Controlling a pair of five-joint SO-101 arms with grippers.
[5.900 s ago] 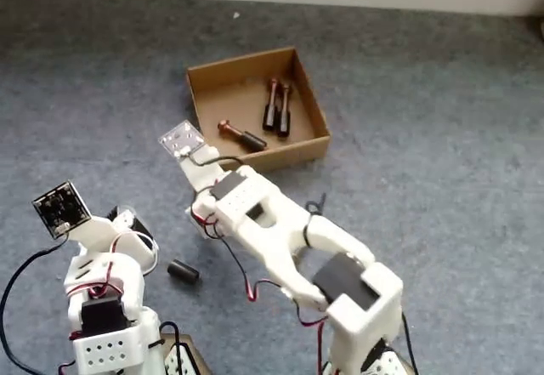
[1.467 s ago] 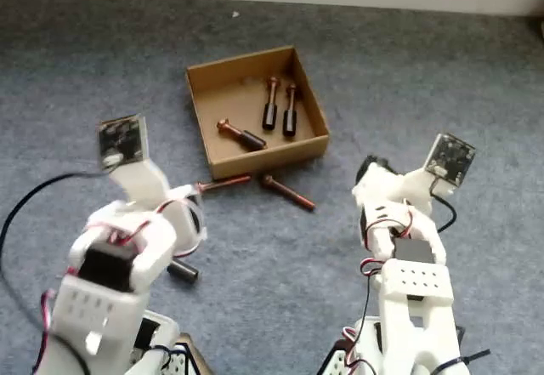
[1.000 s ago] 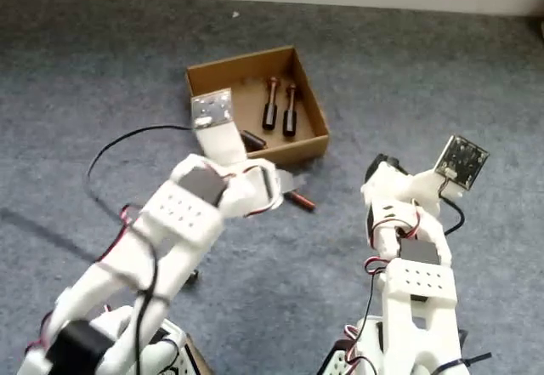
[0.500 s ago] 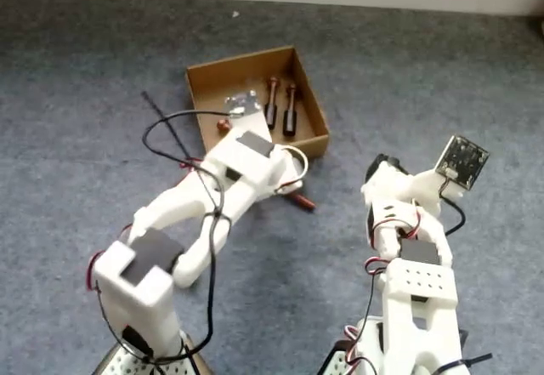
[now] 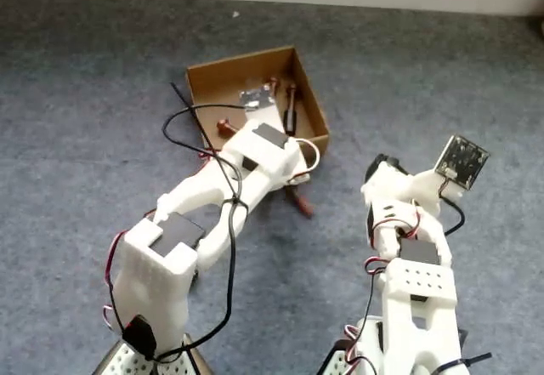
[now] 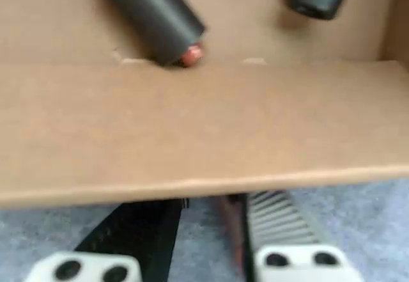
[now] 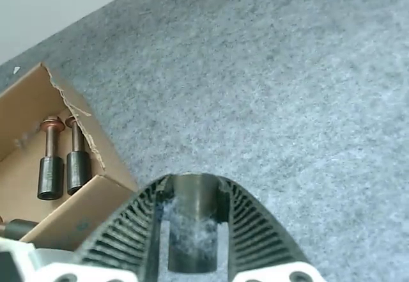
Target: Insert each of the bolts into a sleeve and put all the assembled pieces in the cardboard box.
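Observation:
The cardboard box [image 5: 255, 62] holds assembled bolt-and-sleeve pieces; one [image 5: 291, 110] lies by its right wall. My left arm stretches across the carpet to the box's front wall. Its gripper [image 5: 291, 184] is low over a loose copper bolt [image 5: 300, 202]. In the left wrist view the gripper [image 6: 214, 208] is open, and the bolt [image 6: 230, 231] lies between the fingers, close to the ribbed white one [image 6: 278, 221]. The right gripper [image 7: 190, 192] is drawn back at the right [image 5: 379, 169], shut on a dark sleeve [image 7: 192, 231]. It hangs above bare carpet.
The box's front wall [image 6: 192, 122] rises directly ahead of the left gripper, with two sleeves [image 6: 150, 13] just behind it inside. Three assembled pieces [image 7: 51, 160] show in the box from the right wrist. The left arm's cable [image 5: 183, 120] loops over the box's left side.
The left arm swung from the near left across to the box's front wall and came down over the loose bolt. The right arm, stretched out 5.9 s ago, has kept still since pulling back.

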